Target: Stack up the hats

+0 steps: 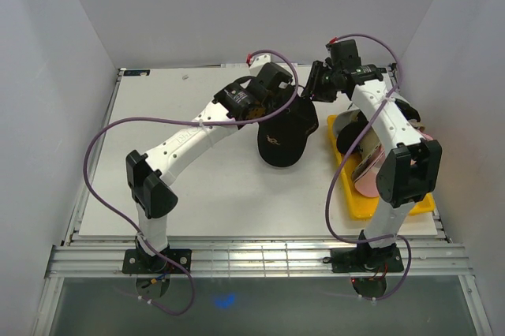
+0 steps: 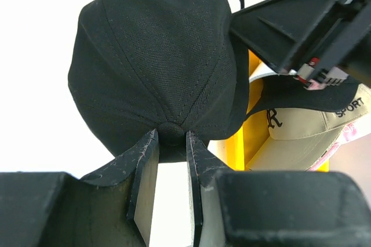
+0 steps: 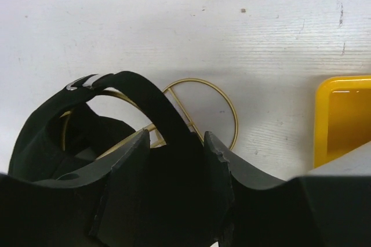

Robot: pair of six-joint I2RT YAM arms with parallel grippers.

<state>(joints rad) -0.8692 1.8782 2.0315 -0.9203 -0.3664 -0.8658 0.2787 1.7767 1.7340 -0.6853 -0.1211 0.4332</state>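
Observation:
A black hat [image 1: 284, 135] is held between both grippers at the table's middle back. In the left wrist view its crown [image 2: 156, 61] fills the upper middle of the frame, and my left gripper [image 2: 171, 140] is shut on the crown's top button. My right gripper [image 3: 177, 142] is part open around the hat's rear strap [image 3: 139, 93], with the gold wire-loop stand [image 3: 203, 108] on the table right below. From above, the left gripper [image 1: 282, 103] and right gripper [image 1: 316, 91] meet over the hat. A tan hat [image 2: 301, 137] and a pink hat [image 2: 348, 137] lie stacked in the yellow tray.
The yellow tray [image 1: 351, 194] lies along the table's right side, partly under my right arm, with the hat pile [image 1: 367, 174] in it. It also shows in the right wrist view [image 3: 342, 113]. White walls enclose the table on three sides.

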